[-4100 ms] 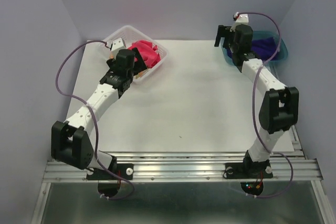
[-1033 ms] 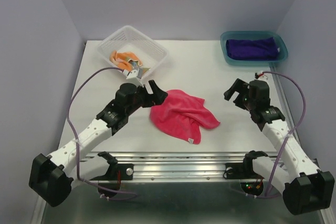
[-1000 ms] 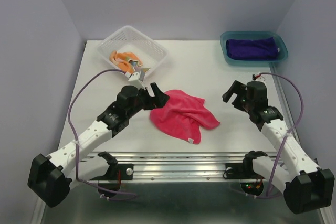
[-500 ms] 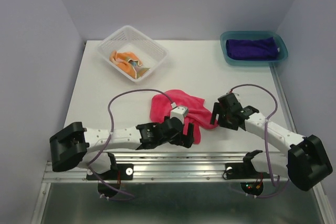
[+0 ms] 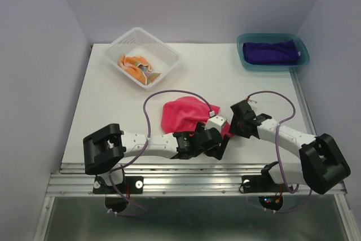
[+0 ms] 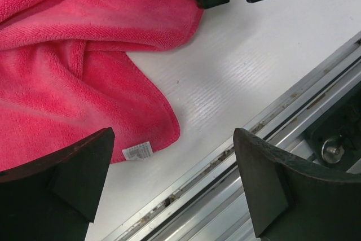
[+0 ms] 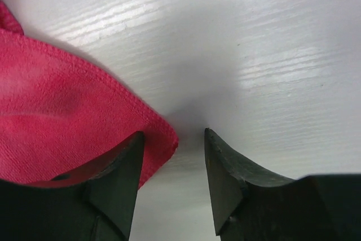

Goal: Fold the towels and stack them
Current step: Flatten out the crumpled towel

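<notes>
The hot pink towel (image 5: pixel 180 114) lies crumpled on the white table near the front. My left gripper (image 5: pixel 221 146) hangs wide open over its front corner, the one with the white label (image 6: pixel 137 150); nothing sits between its fingers (image 6: pixel 84 162). My right gripper (image 5: pixel 232 126) is low at the towel's right corner (image 7: pixel 163 139). Its jaws are part-way in, with the corner between them but not pinched. The purple towel (image 5: pixel 271 52) lies in the teal tray. The peach towel (image 5: pixel 135 65) sits in the white basket.
The teal tray (image 5: pixel 242 49) stands at the back right and the white mesh basket (image 5: pixel 169 55) at the back left. A metal rail (image 6: pixel 271 134) runs along the table's front edge, right under my left gripper. The two grippers are close together.
Both arms have come down to the towel's front right. The left arm swung right along the front edge. The right jaws have narrowed around the towel's corner, and the towel's right side lies about as it did before.
</notes>
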`<state>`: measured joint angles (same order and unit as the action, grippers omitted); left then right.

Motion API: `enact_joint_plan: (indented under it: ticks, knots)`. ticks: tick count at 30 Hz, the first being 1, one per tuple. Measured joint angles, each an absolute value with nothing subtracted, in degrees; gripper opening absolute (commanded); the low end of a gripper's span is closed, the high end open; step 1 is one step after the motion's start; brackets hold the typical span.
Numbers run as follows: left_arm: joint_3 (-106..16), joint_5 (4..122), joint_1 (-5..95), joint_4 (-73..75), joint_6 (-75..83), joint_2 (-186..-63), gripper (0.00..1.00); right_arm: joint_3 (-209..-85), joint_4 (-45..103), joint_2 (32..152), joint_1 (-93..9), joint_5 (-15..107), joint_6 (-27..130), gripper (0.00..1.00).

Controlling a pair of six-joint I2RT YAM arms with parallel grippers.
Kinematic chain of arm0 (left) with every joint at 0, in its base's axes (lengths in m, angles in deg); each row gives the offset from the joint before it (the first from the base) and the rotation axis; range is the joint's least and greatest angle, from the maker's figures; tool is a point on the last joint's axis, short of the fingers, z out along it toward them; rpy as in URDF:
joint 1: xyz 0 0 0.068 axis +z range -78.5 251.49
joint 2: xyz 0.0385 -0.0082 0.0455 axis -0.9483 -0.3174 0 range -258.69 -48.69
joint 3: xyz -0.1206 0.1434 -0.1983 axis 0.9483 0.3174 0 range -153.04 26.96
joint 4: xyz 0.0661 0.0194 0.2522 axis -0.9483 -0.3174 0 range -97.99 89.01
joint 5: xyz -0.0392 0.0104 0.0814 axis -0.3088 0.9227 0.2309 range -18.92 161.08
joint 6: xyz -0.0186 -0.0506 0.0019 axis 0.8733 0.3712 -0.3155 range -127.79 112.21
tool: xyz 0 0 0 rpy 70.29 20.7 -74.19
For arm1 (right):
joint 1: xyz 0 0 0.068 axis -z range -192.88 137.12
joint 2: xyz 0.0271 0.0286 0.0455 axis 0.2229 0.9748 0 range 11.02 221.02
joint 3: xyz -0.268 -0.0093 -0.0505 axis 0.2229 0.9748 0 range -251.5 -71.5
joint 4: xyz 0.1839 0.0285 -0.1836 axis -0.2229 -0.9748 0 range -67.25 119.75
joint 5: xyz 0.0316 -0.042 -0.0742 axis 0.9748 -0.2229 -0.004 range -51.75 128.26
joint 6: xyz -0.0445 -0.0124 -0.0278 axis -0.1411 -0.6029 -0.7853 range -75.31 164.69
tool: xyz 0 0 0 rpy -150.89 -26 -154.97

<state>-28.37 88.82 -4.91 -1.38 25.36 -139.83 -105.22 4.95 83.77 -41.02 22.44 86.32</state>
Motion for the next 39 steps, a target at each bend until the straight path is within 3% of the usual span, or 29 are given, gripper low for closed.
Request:
enact_joint_plan:
  ticks: [3,8,12,26,29,32,33,35,39]
  knots:
    - [-29.53,88.75,-4.91,-1.42,23.72,-142.19,0.99,-105.26,7.01,84.91,-41.04,21.17,86.76,0.32]
    - [-31.73,87.99,-4.91,-1.40,21.47,-146.67,0.93,-105.24,9.21,85.76,-41.04,20.19,87.00,0.18]
    - [-32.17,86.76,-4.91,-1.13,20.16,-149.05,0.77,-105.17,9.32,85.58,-41.04,20.28,87.15,0.06]
    - [-30.71,84.84,-4.93,-0.41,21.75,-150.97,0.74,-105.13,7.95,84.86,-41.04,19.34,87.06,0.06]
    - [-31.47,85.91,-4.95,-1.07,22.19,-151.65,0.62,-105.13,7.55,84.56,-41.04,19.10,86.97,0.06]
    - [-32.41,87.55,-4.97,-2.36,22.76,-152.46,0.33,-105.13,7.29,83.75,-41.04,18.86,86.95,0.06]
    - [-32.76,88.23,-4.97,-2.93,22.91,-152.81,0.16,-105.13,7.22,83.48,-41.04,18.70,86.95,0.06]
    - [-33.48,89.41,-4.82,-4.19,23.78,-153.25,0.00,-105.13,7.01,82.96,-41.04,18.51,86.93,0.06]
    - [-35.08,91.90,-4.99,-6.77,26.82,-154.14,0.00,-105.13,6.13,81.28,-41.04,17.81,86.93,0.06]
